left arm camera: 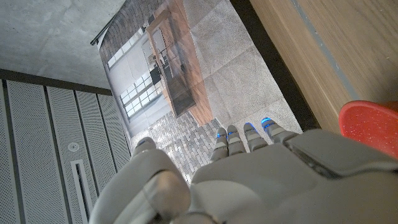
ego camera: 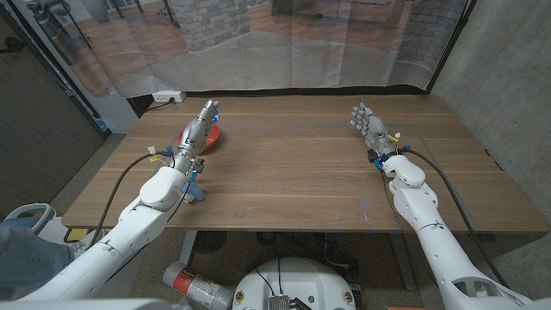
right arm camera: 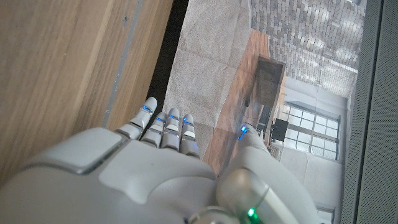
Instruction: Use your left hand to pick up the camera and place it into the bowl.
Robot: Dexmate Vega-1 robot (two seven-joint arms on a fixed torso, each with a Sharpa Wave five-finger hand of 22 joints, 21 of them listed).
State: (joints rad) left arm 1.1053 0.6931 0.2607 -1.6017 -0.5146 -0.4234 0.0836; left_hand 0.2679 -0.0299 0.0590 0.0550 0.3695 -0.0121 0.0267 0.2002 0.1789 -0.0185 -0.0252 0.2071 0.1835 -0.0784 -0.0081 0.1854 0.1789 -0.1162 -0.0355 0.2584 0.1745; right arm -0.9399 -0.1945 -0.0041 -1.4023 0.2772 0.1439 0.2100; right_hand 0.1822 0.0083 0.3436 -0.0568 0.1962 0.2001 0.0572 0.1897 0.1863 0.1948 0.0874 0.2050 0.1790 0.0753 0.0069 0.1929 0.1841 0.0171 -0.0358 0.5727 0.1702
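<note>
Left hand over the table's far left part, above the bowl, covering most of it. Right hand well apart at the far right. Curtain behind the table's back edge.

A wooden tabletop with long grain lines runs across the head view, and behind its far edge hangs a printed curtain, wrinkled and catching reflections. On it there's a grey brick wall and a warm wooden floor. On the right stands a rough concrete wall; on the left, a dark perforated panel. A white power strip sits at the table's far left corner. In the left wrist view, bright paned windows are printed on the curtain, beside a ribbed grey panel.
</note>
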